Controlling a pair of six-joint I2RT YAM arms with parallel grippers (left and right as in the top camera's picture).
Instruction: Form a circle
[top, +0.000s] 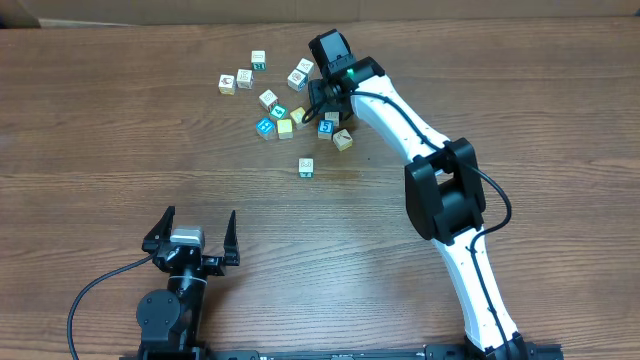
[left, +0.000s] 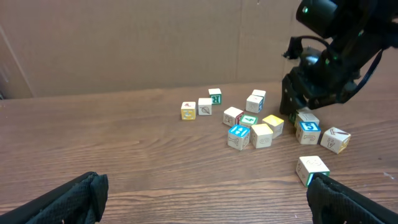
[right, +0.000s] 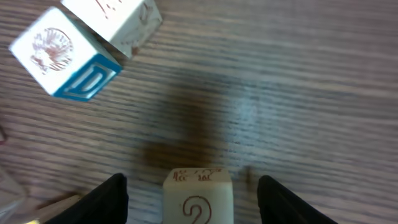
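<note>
The circle (top: 285, 127) is no closed ring: it is an irregular cluster of small white, yellow and blue picture-faced toy cubes in the upper middle of the overhead view, on the brown wooden table (top: 100, 150). The black right gripper (right: 193, 182) stands over the right part of this cluster. In its wrist view the two black fingers (right: 102, 202) are apart, and a cream cube with a dark curled mark (right: 198, 202) sits between them at the bottom edge, with a gap on each side, so nothing is gripped. One white and teal cube (top: 306, 167) lies alone below the cluster. The black left gripper (top: 199, 218) is at the lower left, well apart from the cubes, wide open and empty.
</note>
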